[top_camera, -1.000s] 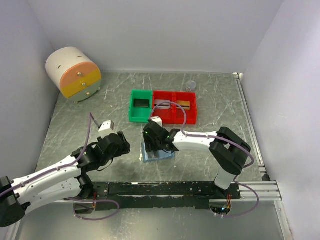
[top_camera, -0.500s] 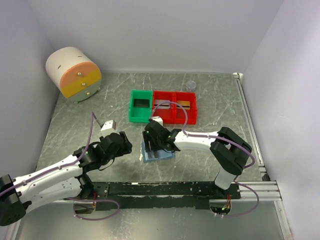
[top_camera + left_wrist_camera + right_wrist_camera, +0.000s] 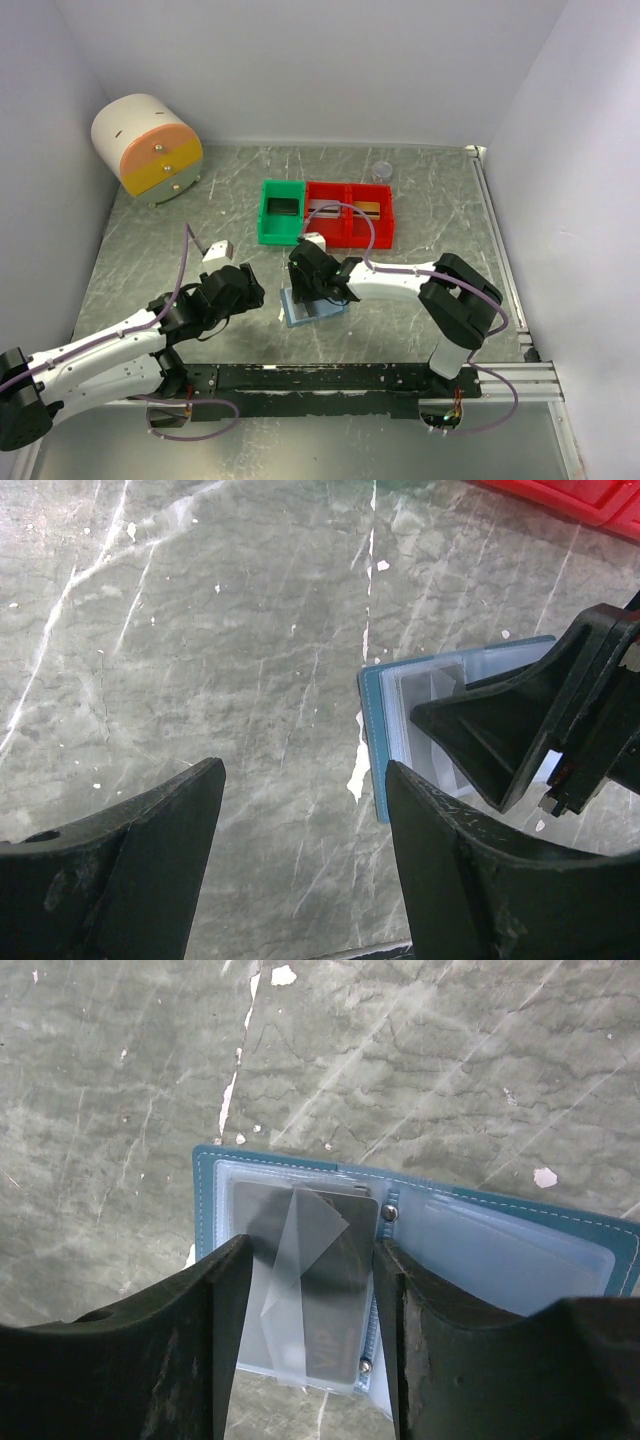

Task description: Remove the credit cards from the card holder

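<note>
While the open card holder lies flat on the scratched grey surface, on the near side of the red and green bins, the right fingers stand spread astride one panel with nothing clamped. The left fingers hover released and empty just beside its edge. One grey card sits in that panel's clear pocket under a folded flap of film. In my judgement the left fingers should pin the holder's bare edge while the right nip the card's end and draw it straight along the pocket, not upward.
</note>
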Available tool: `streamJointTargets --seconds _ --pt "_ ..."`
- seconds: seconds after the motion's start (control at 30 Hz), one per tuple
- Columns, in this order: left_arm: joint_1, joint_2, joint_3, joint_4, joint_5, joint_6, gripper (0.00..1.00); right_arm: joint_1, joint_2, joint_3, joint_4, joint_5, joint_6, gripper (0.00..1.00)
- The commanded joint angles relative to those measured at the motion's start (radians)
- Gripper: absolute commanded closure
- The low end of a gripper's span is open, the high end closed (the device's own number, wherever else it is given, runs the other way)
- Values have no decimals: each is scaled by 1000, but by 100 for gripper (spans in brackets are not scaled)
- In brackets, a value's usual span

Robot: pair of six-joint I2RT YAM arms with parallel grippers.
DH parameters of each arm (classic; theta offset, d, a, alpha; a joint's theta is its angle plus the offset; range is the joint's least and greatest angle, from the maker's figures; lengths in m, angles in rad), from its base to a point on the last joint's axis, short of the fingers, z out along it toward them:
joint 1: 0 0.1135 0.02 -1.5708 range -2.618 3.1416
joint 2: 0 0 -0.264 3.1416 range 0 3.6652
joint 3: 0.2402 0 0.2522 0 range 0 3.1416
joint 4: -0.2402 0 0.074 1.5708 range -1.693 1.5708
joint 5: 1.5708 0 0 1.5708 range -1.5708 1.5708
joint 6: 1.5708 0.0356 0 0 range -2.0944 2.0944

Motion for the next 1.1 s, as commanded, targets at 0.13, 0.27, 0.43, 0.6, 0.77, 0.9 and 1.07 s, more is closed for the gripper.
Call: streamJointTargets --seconds 0.13,0.27,0.43,0.6,0.77,0.9,1.07 --pt "4 1 14 19 18 12 23 4 33 14 -61 26 4 38" --pt "4 -10 7 13 13 0 24 10 43 23 -70 30 -16 36" --pt "3 -43 -13 13 5 -10 23 27 85 49 -109 90 -30 35" --pt "3 -58 -18 3 -1 -16 24 40 103 64 -124 119 -34 39" --pt "4 -54 -15 1 -2 -14 24 34 84 39 -59 9 -23 49" --pt "4 -53 -20 27 23 6 23 20 54 7 15 -61 7 50" --pt "4 -65 -45 120 104 43 23 -16 27 -62 100 -142 37 51"
